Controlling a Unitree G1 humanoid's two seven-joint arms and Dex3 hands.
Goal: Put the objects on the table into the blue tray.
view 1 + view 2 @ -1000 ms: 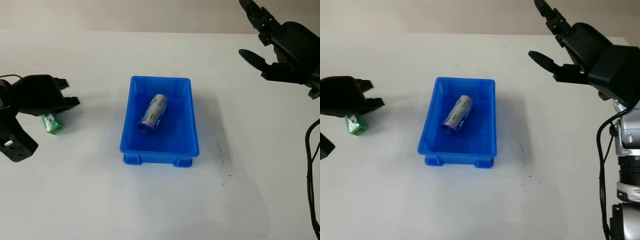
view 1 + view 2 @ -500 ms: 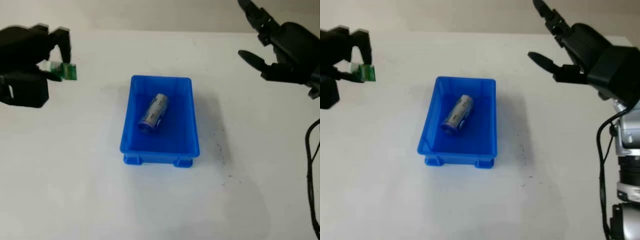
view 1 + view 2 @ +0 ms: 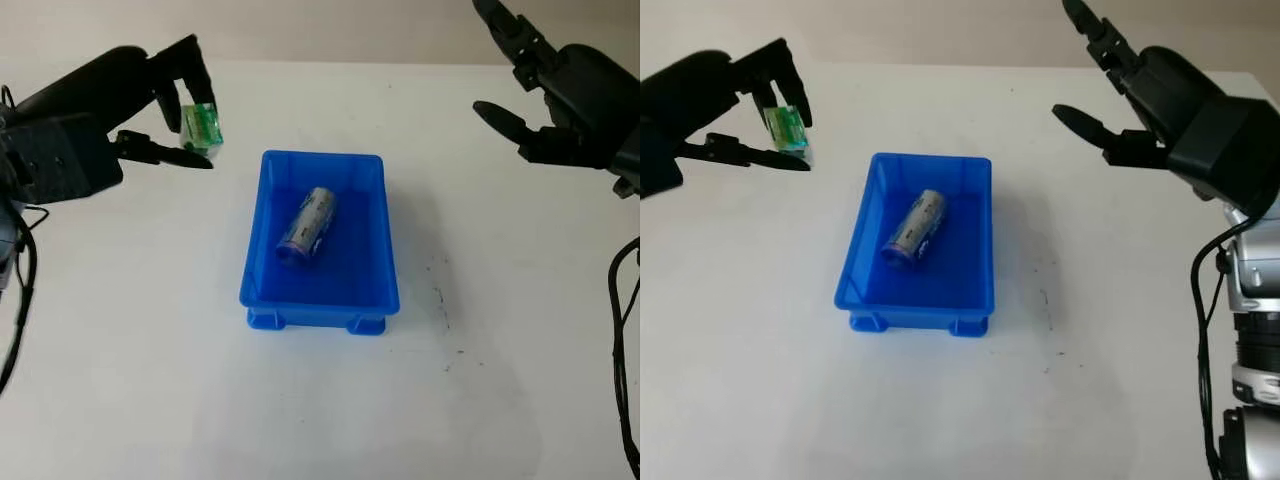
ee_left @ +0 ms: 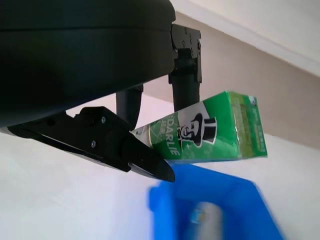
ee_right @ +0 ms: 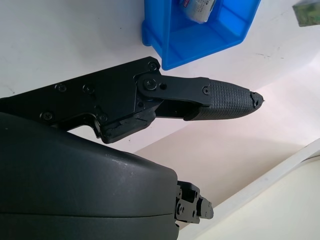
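While the left hand [image 3: 150, 105] grips the green box [image 3: 199, 127] beside the blue tray [image 3: 263, 265] for transfer, the right hand [image 3: 560, 95] hangs released beyond it.

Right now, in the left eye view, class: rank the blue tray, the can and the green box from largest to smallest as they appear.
1. Blue tray, clearly largest.
2. Can, lying inside the tray.
3. Green box, smallest in the picture, gripped by the left hand. It is held above the table, nearer the camera, so its true size against the can is unsure.
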